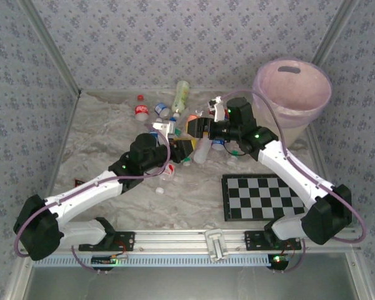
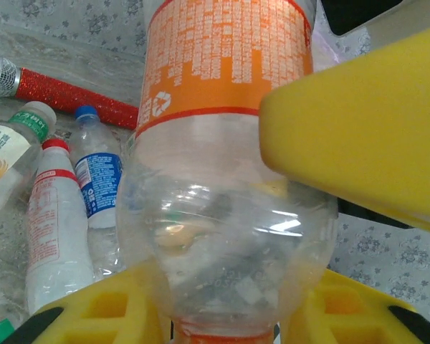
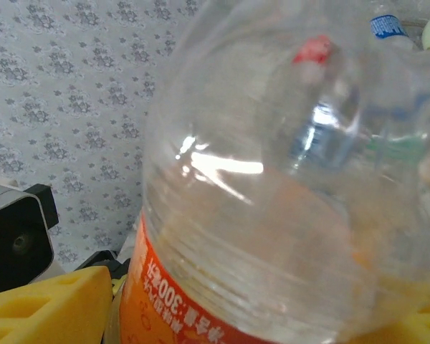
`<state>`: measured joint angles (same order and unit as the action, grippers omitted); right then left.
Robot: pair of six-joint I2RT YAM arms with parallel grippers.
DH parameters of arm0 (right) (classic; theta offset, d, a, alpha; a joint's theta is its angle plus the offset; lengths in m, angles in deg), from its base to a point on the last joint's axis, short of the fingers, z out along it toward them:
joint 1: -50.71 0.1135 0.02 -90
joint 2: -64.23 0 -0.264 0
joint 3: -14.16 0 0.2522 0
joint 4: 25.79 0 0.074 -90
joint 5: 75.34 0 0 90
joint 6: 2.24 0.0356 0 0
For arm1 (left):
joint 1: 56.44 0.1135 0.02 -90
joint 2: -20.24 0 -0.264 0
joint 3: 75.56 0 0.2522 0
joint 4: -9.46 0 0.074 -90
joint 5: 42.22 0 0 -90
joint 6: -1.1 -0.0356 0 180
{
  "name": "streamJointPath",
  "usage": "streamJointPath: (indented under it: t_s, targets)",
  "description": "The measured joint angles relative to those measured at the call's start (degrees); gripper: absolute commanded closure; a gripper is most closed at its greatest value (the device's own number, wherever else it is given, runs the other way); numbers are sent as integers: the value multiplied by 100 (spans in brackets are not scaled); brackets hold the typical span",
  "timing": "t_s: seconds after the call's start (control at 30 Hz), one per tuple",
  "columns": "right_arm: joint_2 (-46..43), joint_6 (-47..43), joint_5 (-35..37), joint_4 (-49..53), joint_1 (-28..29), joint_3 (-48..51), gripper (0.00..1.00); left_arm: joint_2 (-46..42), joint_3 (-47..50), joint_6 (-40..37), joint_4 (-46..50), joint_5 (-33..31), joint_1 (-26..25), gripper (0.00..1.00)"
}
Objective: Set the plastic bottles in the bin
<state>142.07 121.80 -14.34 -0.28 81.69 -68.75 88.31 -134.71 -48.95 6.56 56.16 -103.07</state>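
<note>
A clear plastic bottle with an orange label (image 1: 192, 127) hangs above the table's middle between both grippers. My left gripper (image 1: 175, 130) is shut on its orange neck; in the left wrist view the bottle (image 2: 222, 215) rises from between the yellow fingers (image 2: 93, 315) of that gripper (image 2: 223, 324). My right gripper (image 1: 204, 127) is still open around the bottle's body, one yellow finger (image 2: 358, 129) at its side. In the right wrist view the bottle (image 3: 272, 215) is between the right gripper's open fingers. The bin (image 1: 257, 94), cream with a pinkish rim, stands at the far right.
More bottles lie behind the grippers: a greenish one (image 1: 182, 95), a red-labelled one (image 1: 141, 112), a blue-labelled one (image 2: 97, 179) and a red-capped white one (image 2: 54, 222). A shiny red tube (image 2: 72, 93) lies behind them. A checkerboard (image 1: 262, 195) lies near right.
</note>
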Motion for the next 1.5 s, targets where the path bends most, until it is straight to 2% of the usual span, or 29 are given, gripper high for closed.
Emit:
streamJointPath:
  t_s: [0.07, 0.13, 0.27, 0.37, 0.5, 0.6, 0.67, 0.73, 0.93, 0.97, 1.1, 1.3, 1.5]
  targets:
    - [0, 70, -57, -39, -33, 0, 35, 13, -13, -24, -2, -2, 0, 68]
    - [-7, 105, -94, -44, -76, 0, 37, 52, -57, -74, 17, 0, 0, 54]
    - [-155, -31, 15, 125, -177, 0, 41, 61, -79, -232, 212, 4, 0, 39]
    - [-354, -404, 389, 706, -352, -136, 50, -31, -157, -391, 479, -66, -26, 27]
    - [-627, -1126, 1335, 1912, -590, -817, 50, -323, -402, -748, 1196, -483, -26, 21]
    - [-1054, -1631, 2144, 2583, -953, -1215, 54, -595, -599, -977, 1755, -938, -7, 19]
    - [-1331, -1906, 2697, 2959, -1471, -1484, 63, -708, -660, -1049, 2026, -1154, 68, 19]
    - [-1458, -2142, 3145, 3161, -2015, -1746, 67, -741, -662, -1084, 2234, -1325, 166, 19]
    - [-1012, -2697, 4037, 3346, -3001, -2465, 72, -785, -658, -1093, 2817, -1759, 498, 19]
    - [-863, -2761, 4127, 3316, -3112, -2544, 76, -817, -649, -1078, 2892, -1812, 560, 19]
    - [-291, -2942, 4350, 3001, -3346, -2579, 100, -1080, -505, -977, 3117, -1917, 667, 19]
    - [710, -3222, 4535, 2785, -3429, -3101, 100, -1755, -111, -815, 3512, -2061, 669, 19]
    - [1703, -3355, 4566, 3248, -3471, -3827, 100, -2273, 79, -684, 3840, -2173, 726, 19]
